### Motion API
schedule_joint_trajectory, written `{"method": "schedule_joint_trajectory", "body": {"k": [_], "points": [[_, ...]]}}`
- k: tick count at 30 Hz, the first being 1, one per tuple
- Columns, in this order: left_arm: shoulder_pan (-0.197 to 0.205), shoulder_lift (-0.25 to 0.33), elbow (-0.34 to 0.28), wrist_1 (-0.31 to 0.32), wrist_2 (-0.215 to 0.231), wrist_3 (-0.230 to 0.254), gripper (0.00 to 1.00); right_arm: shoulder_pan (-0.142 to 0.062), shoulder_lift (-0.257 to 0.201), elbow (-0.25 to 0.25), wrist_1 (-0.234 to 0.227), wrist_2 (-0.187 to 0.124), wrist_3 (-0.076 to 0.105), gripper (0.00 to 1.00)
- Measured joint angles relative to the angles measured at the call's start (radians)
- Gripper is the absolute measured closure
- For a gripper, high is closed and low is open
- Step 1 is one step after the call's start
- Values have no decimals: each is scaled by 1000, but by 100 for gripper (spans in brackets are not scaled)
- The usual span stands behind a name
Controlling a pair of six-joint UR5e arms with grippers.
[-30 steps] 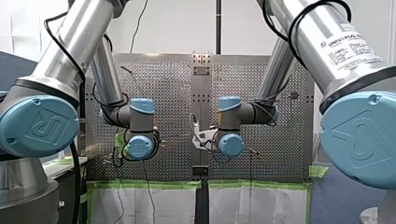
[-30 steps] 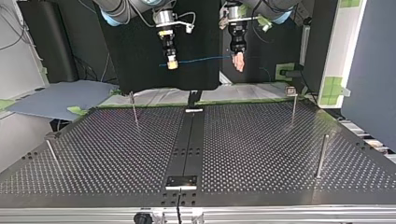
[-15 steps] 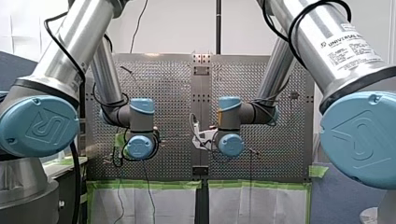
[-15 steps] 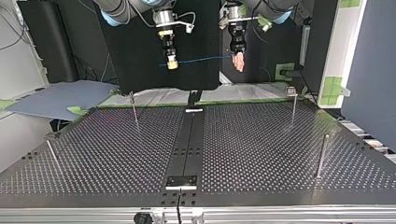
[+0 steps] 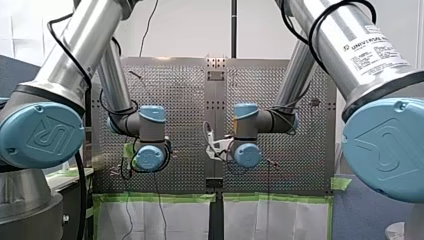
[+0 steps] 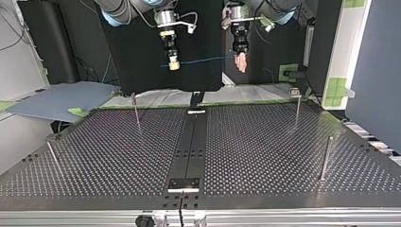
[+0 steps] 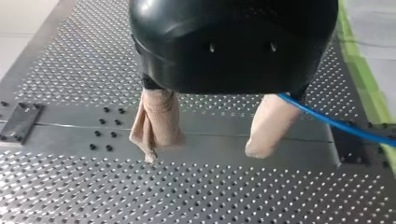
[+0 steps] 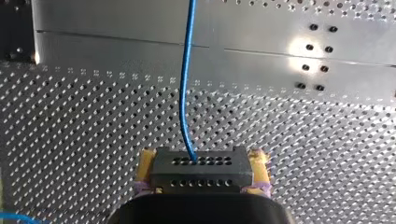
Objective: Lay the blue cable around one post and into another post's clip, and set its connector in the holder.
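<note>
My left arm [image 5: 75,55] and my right arm [image 5: 350,50], silver tubes with pale blue joint caps, fill the left and right sides of the front view and reach over the perforated metal bench [image 6: 265,146], which takes up the lower part of the top view. A smooth dark metal strip [image 6: 189,146] runs down the bench's middle, with a small rectangular plate [image 6: 184,183] on it at the lower centre of that frame. Four thin upright metal posts stand on the bench: a post [image 6: 136,109] at upper left, a post [image 6: 52,153] at far left, a post [image 6: 297,108] at upper right and a post [image 6: 325,158] at right. In the upper middle of the top view both tools hang well above the bench. My right tool [image 6: 174,65], left of centre there, is clenched: the right wrist view shows its yellow pads [image 8: 148,164] pressing both sides of a black rectangular connector with rows of small holes [image 8: 198,169]. My left tool [image 6: 242,66], right of centre, is released: the left wrist view shows its two beige-padded fingers [image 7: 158,122] standing wide apart. The thin blue cable [image 6: 203,60] leaves the connector and stretches nearly level across to my left tool. In the left wrist view it comes out beside one finger, just under the tool's black body, and whether it touches that finger I cannot tell.
</note>
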State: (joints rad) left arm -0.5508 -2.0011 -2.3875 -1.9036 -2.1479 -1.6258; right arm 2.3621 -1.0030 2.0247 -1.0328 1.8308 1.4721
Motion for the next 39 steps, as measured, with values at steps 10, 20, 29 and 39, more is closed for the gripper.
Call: {"method": "schedule_joint_trajectory", "body": {"k": [10,20,29,39], "points": [[-2,-4,1,-6,1,0,0,-15,-1,13,66,-1,-2,100],[-2,-4,1,-6,1,0,0,-16,-1,13,72,-1,-2,100],[-2,-4,1,-6,1,0,0,-16,-1,13,72,-1,-2,100],[-2,-4,1,-6,1,0,0,-16,-1,13,72,-1,-2,100]]}}
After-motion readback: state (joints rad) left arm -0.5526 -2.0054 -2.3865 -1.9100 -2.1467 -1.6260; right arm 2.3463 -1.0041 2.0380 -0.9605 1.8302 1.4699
